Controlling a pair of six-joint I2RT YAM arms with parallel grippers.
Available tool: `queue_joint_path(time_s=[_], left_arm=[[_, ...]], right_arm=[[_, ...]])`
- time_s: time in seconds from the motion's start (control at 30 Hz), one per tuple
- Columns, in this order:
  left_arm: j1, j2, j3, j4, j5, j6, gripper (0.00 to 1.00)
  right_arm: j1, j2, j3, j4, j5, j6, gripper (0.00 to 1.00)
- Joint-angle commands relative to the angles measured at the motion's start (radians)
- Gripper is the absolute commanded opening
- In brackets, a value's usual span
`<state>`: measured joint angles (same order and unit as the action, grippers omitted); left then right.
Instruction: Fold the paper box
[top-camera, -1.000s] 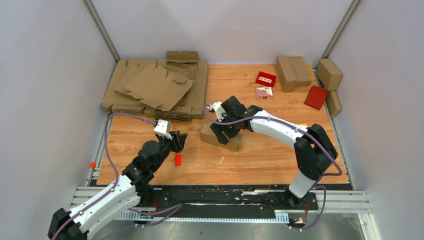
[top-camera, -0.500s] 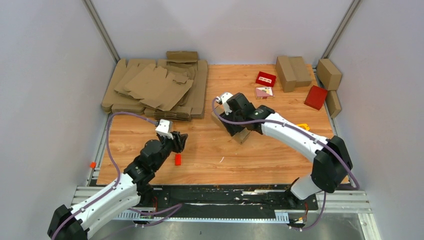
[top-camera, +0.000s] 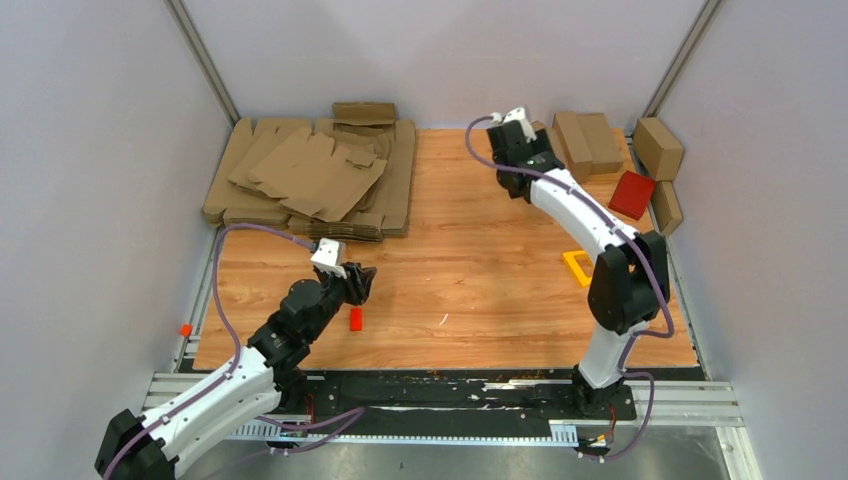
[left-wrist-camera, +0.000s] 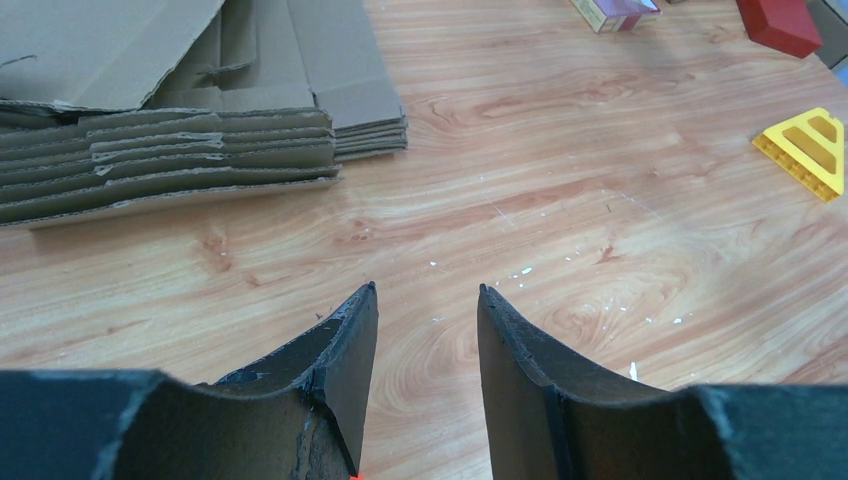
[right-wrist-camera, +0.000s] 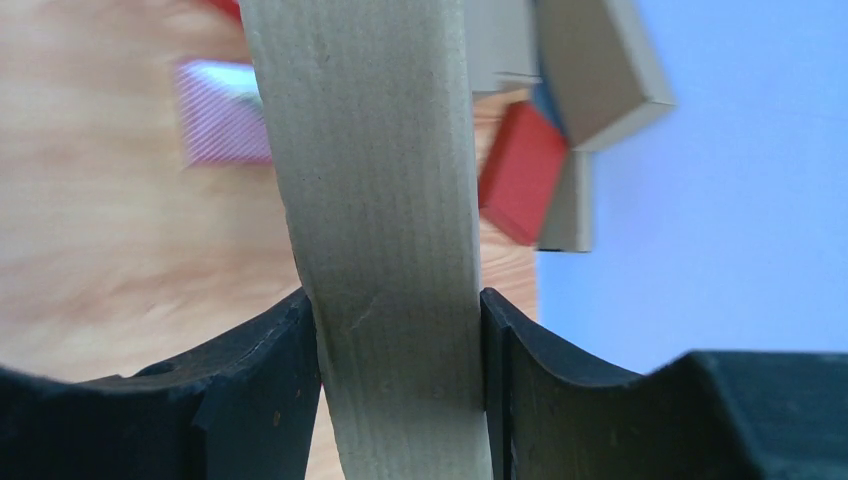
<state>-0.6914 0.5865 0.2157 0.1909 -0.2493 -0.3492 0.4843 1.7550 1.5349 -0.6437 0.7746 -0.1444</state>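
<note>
Wood-grain table (top-camera: 470, 290) under us as usual. Our right gripper (right-wrist-camera: 398, 320) is clamped on the paper box (right-wrist-camera: 370, 150), with the red box and brown boxes just beyond its fingers. Looks like we're at the drop-off step, so next we'd lower and let go. Our left gripper (left-wrist-camera: 425, 300) hangs part-open with nothing in it.

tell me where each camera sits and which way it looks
top: above and behind, looking down on the table; left arm, right arm show.
left wrist: low over the table, facing the stack; open left gripper shows.
right wrist: at the far right, facing the red box; right gripper shut on the paper box.
shared: top and left wrist see the yellow frame.
</note>
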Motion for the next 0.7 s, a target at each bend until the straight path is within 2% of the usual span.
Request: queue_joint_path(time_s=[0.0, 0.13, 0.4, 0.43, 0.47, 0.5, 0.6, 0.67], left_arm=[[0.001, -0.017, -0.002, 0.036, 0.0, 0.008, 0.49], [0.0, 0.011, -0.001, 0.05, 0.015, 0.001, 0.49], [0.001, 0.069, 0.016, 0.042, 0.002, 0.005, 0.49], [0.001, 0.07, 0.011, 0.05, -0.004, 0.006, 0.49], [0.001, 0.07, 0.007, 0.058, -0.005, 0.009, 0.49], [0.001, 0.072, 0.005, 0.06, -0.008, 0.01, 0.49], [0.001, 0.081, 0.006, 0.056, -0.018, 0.021, 0.5], [0.001, 0.091, 0.006, 0.064, -0.011, 0.02, 0.5]], right_arm=[[-0.135, 0.115, 0.167, 0.097, 0.175, -0.14, 0.32], [-0.233, 0.197, 0.245, 0.053, 0.183, -0.122, 0.32], [-0.351, 0.304, 0.239, 0.049, 0.227, -0.064, 0.34], [-0.351, 0.309, 0.211, 0.057, 0.208, -0.07, 0.43], [-0.352, 0.315, 0.186, 0.11, 0.204, -0.09, 0.75], [-0.353, 0.331, 0.186, 0.122, 0.213, -0.092, 0.96], [-0.344, 0.387, 0.329, -0.048, 0.167, -0.014, 1.0], [-0.318, 0.37, 0.348, -0.093, 0.119, 0.014, 1.0]])
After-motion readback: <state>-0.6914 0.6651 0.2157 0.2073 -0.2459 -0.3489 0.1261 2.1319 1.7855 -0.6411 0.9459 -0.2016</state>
